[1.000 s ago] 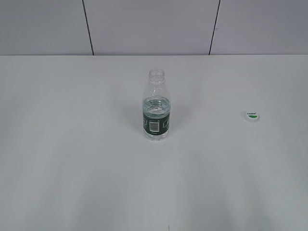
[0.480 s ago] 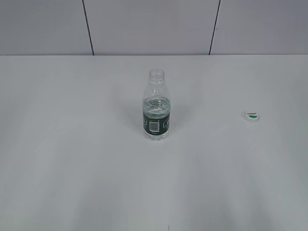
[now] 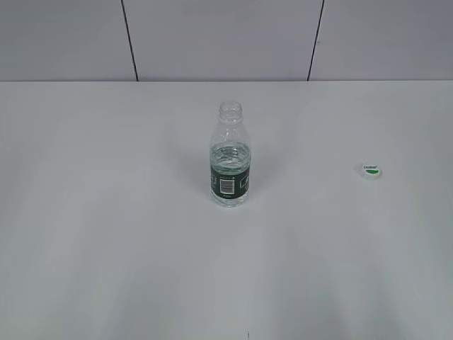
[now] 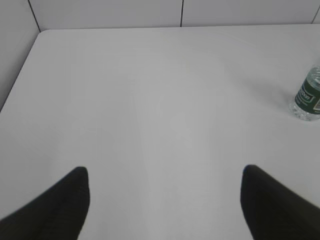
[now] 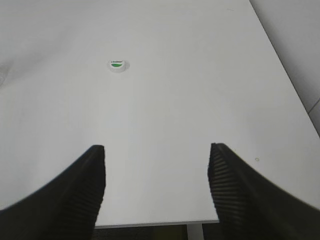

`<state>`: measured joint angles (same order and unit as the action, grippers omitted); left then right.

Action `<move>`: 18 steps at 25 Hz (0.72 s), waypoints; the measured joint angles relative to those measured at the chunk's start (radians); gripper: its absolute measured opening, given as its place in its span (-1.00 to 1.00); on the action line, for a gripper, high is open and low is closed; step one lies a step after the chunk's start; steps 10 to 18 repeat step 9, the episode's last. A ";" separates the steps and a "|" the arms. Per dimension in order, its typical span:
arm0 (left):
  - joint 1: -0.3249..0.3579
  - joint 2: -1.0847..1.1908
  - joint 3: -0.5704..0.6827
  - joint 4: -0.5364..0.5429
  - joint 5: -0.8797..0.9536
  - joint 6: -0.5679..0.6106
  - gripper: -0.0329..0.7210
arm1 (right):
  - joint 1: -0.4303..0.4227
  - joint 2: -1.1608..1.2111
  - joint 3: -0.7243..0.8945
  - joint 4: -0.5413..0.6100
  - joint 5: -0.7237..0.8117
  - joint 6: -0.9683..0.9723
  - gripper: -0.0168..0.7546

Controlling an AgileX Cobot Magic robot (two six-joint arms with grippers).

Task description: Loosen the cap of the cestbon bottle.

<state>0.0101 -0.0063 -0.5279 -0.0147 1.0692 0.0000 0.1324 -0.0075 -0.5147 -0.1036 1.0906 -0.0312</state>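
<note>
Spanning all three views: white table (image 3: 106, 248), bare except for two task items. Standing upright near table centre: cestbon bottle (image 3: 230, 157), clear, dark green label band with barcode patch facing camera, neck open and uncapped; seen also at far right edge of left wrist view (image 4: 307, 97), partly cut off. Lying flat on table well to bottle's right, apart from it: cap (image 3: 369, 170), white, green logo upward; same cap seen ahead and to the left in right wrist view (image 5: 117, 65). Left gripper (image 4: 165, 200): spread wide, holding nothing, high over bare table, well apart from bottle. Right gripper (image 5: 156, 187): likewise spread wide, empty, near table's front edge, cap well ahead of it. Neither arm visible in exterior view. Judged: loosening step complete, indeed exceeded, since cap sat fully off the neck and set aside; both arms apparently parked clear. Judged: no further grasp called for; at most, holding retracted pose. If recapping were wanted, would require right claw over the cap and left claw bracing bottle body against tipping.
</note>
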 joint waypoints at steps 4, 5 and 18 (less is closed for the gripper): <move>0.000 0.000 0.000 0.000 0.000 0.000 0.58 | 0.000 0.000 0.000 0.000 0.000 0.000 0.32; 0.000 0.000 0.000 0.000 0.000 0.000 0.58 | 0.000 0.000 0.000 0.000 0.000 0.000 0.32; 0.000 0.000 0.000 0.000 0.000 0.000 0.58 | 0.000 0.000 0.000 0.000 0.000 0.000 0.32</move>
